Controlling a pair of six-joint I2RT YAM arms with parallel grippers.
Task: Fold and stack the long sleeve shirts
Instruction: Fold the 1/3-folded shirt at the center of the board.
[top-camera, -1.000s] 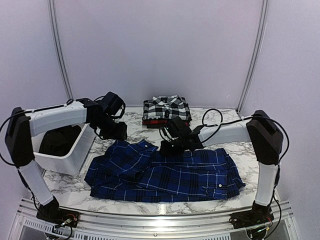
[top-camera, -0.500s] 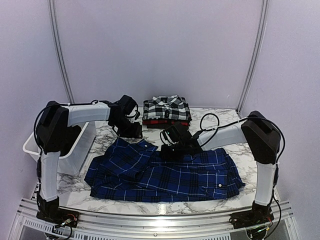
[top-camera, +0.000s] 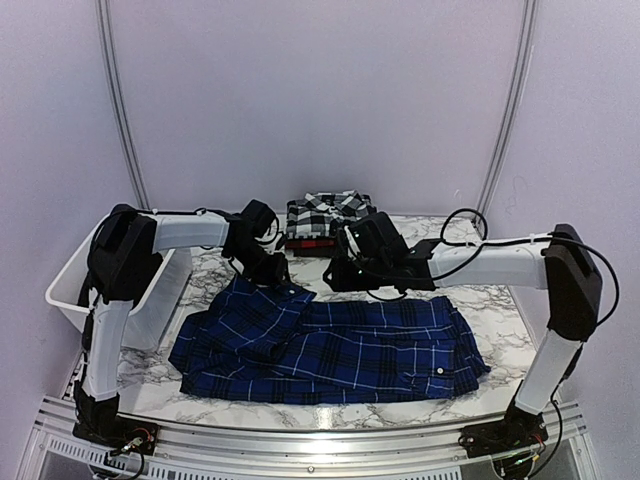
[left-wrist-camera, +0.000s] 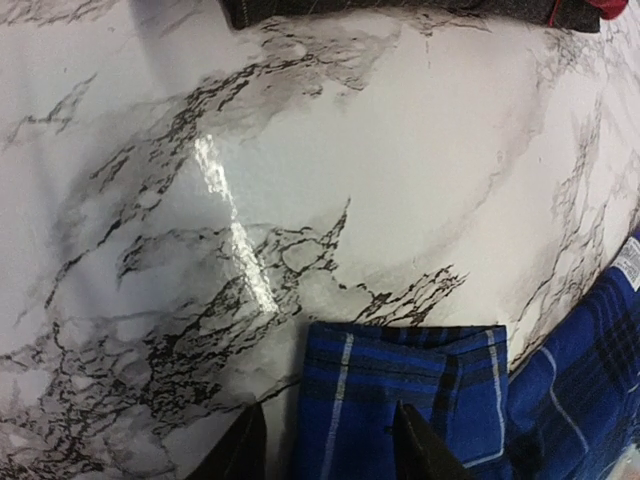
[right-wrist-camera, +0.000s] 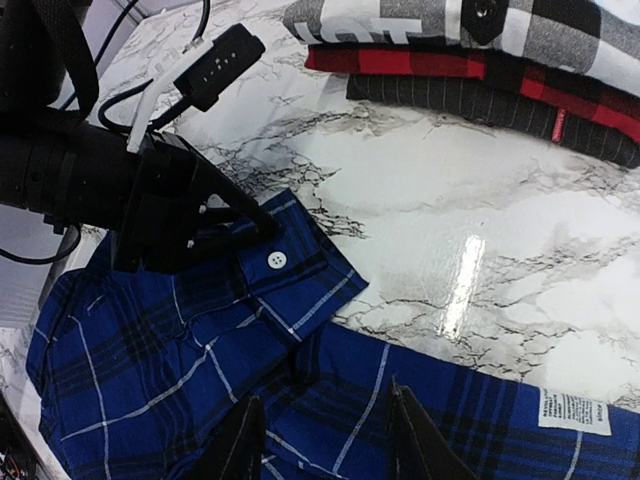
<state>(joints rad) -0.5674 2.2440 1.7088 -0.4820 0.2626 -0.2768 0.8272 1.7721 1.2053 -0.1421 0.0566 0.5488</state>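
The royal blue plaid shirt (top-camera: 330, 345) lies spread on the marble table, its cuff (left-wrist-camera: 400, 385) at the far left corner. My left gripper (left-wrist-camera: 325, 445) is open, its fingers straddling that cuff just above the table; it also shows in the top view (top-camera: 272, 272). My right gripper (right-wrist-camera: 325, 440) is open and empty, hovering over the shirt's far edge near the collar label (right-wrist-camera: 572, 410); it also shows in the top view (top-camera: 345, 275). The black-and-white check shirt (top-camera: 332, 212) lies folded on the red-and-black shirt (right-wrist-camera: 420, 62) at the back.
A white plastic tub (top-camera: 120, 300) stands at the left edge of the table. A dark striped folded cloth (right-wrist-camera: 480, 105) lies under the red shirt. Bare marble (left-wrist-camera: 300, 150) lies between the blue shirt and the stack.
My left gripper has moved right and down to the blue shirt's cuff. My right gripper has lifted off the shirt's far edge.
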